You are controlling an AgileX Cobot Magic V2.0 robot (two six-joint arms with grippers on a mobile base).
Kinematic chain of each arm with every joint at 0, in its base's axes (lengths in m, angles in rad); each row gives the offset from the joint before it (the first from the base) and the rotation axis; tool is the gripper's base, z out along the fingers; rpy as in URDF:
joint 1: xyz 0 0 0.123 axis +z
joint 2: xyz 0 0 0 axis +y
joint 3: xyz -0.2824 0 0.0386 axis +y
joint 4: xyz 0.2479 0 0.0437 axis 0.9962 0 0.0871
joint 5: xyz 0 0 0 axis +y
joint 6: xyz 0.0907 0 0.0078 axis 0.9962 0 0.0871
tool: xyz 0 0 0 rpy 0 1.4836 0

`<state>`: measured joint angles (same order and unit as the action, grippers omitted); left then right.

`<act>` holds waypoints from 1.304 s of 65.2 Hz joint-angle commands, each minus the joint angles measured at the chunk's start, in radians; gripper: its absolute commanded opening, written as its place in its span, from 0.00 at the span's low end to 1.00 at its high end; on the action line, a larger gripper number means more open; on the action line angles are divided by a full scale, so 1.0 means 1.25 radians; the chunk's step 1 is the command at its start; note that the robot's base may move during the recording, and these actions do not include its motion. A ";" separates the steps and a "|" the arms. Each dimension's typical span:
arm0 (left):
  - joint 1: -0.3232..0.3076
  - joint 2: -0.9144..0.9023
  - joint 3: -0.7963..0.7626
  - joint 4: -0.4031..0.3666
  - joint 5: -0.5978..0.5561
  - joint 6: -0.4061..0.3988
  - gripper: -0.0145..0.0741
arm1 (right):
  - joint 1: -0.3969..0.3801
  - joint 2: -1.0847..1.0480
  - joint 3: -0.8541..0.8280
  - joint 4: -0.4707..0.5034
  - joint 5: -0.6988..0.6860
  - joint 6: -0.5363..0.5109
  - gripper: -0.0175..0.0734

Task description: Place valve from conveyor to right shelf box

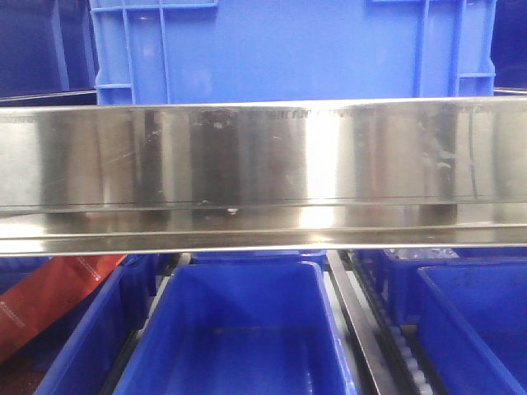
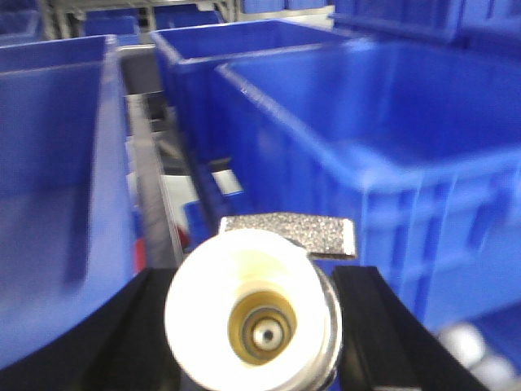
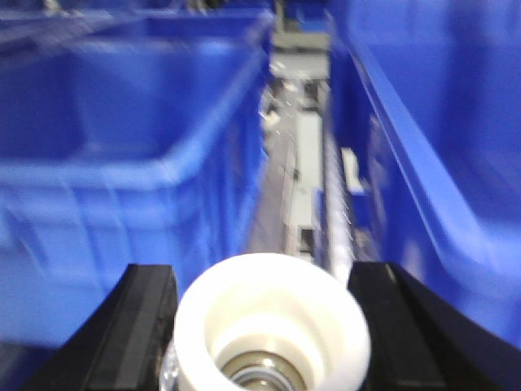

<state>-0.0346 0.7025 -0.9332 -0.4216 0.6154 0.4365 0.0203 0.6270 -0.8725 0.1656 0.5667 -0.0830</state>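
In the left wrist view my left gripper (image 2: 254, 277) is shut on a valve (image 2: 252, 322) with a white flared end cap, a metal body and a rough grey handle (image 2: 289, 235) sticking up. It hangs above the gap between blue boxes. In the right wrist view my right gripper (image 3: 262, 273) is shut on a second white-capped valve (image 3: 273, 326), above a roller rail (image 3: 297, 163) between two blue boxes. Black fingers (image 3: 146, 318) stand at each side of the cap. The conveyor is out of view. Neither gripper shows in the front view.
A shiny steel shelf beam (image 1: 263, 164) crosses the front view, with a blue crate (image 1: 288, 49) above it. Blue boxes stand below at middle (image 1: 239, 329) and right (image 1: 478, 313), beside a red strip (image 1: 49, 296). Tall blue box walls flank both grippers (image 2: 391, 122) (image 3: 122, 122).
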 commanded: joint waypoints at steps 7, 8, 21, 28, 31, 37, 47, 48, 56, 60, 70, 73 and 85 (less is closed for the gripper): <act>-0.061 0.163 -0.156 -0.040 -0.001 0.008 0.04 | 0.077 0.137 -0.145 0.008 -0.105 -0.006 0.01; -0.069 0.176 -0.168 -0.040 -0.001 0.008 0.04 | 0.082 0.149 -0.155 0.008 -0.110 -0.006 0.01; -0.200 0.366 -0.353 -0.028 -0.004 0.007 0.04 | 0.149 0.322 -0.300 0.008 -0.146 -0.006 0.01; -0.259 0.472 -0.452 -0.023 -0.004 -0.007 0.04 | 0.168 0.404 -0.371 0.012 -0.149 -0.006 0.01; -0.277 0.511 -0.488 -0.023 -0.004 -0.032 0.04 | 0.171 0.438 -0.396 0.034 -0.154 -0.006 0.01; -0.308 0.594 -0.562 -0.023 -0.004 -0.107 0.04 | 0.178 0.495 -0.436 0.063 -0.173 -0.006 0.01; -0.318 0.694 -0.626 -0.023 -0.006 -0.267 0.04 | 0.178 0.582 -0.482 0.063 -0.187 -0.006 0.01; -0.318 0.700 -0.628 -0.023 -0.008 -0.293 0.04 | 0.178 0.589 -0.484 0.063 -0.187 -0.006 0.01; -0.317 0.744 -0.629 -0.024 -0.034 -0.359 0.04 | 0.178 0.647 -0.494 0.063 -0.207 -0.006 0.01; -0.317 0.761 -0.629 -0.032 -0.035 -0.359 0.04 | 0.178 0.672 -0.494 0.063 -0.208 -0.006 0.01; -0.317 0.785 -0.629 -0.041 -0.040 -0.359 0.04 | 0.178 0.720 -0.494 0.066 -0.204 -0.006 0.01; -0.317 0.793 -0.629 -0.039 -0.042 -0.359 0.04 | 0.178 0.726 -0.494 0.066 -0.204 -0.006 0.01; -0.318 0.814 -0.629 -0.035 -0.045 -0.359 0.07 | 0.178 0.751 -0.494 0.066 -0.202 -0.006 0.12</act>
<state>-0.4265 1.7236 -1.7038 -0.4454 0.6058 0.0000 0.2422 1.5707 -1.4696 0.2382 0.3880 -0.0850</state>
